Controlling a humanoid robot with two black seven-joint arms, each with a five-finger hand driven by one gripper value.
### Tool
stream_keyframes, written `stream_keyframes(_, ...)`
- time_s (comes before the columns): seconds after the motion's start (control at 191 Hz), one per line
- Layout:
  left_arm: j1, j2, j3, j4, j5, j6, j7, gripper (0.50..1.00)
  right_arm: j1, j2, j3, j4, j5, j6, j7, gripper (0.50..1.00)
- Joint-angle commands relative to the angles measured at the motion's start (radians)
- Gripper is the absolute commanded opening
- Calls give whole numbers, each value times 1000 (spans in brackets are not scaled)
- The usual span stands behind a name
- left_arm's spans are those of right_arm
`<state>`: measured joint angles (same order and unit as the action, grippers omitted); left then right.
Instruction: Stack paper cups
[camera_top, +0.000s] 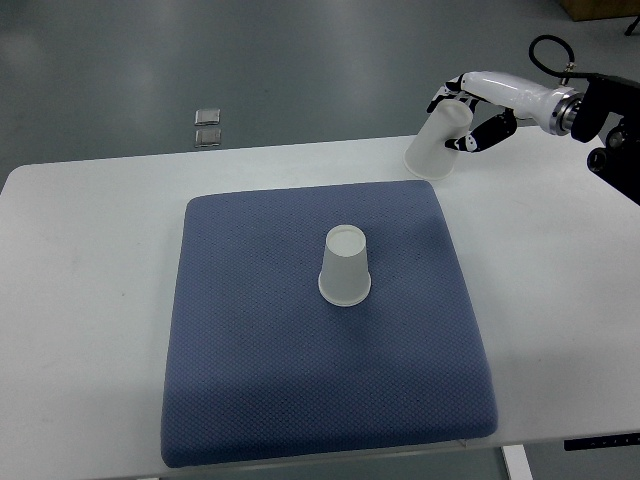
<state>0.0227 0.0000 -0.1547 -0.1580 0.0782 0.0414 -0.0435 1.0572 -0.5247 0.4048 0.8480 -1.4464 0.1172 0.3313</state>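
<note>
Fingers of the right hand clasp a tilted white paper cup; another upside-down white paper cup stands on the blue textured mat.

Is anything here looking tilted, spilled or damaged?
Only the cup in the right hand is tilted, held off the far right corner of the blue mat. The other cup stands upside down mid-mat. Nothing looks spilled or damaged.

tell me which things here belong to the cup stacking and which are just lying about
Job: cup held tilted in the right hand; upside-down cup on the blue mat.
Lying about: two small grey squares on the floor beyond the table.
</note>
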Motion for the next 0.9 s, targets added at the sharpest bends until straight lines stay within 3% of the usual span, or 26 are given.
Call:
stream_keyframes(0.0, 0, 0, 0, 0, 0, 0, 1, 1000, 17, -20, 2, 68, 4, 30, 0, 500)
stream_keyframes(0.629, 0, 0, 0, 0, 0, 0, -1, 1000, 44, -60, 58, 430, 4, 232, 32, 500)
stream_keyframes(0.896, 0, 0, 1, 0, 0, 0, 1, 1000, 38, -57, 55, 461, -15, 246, 31, 500)
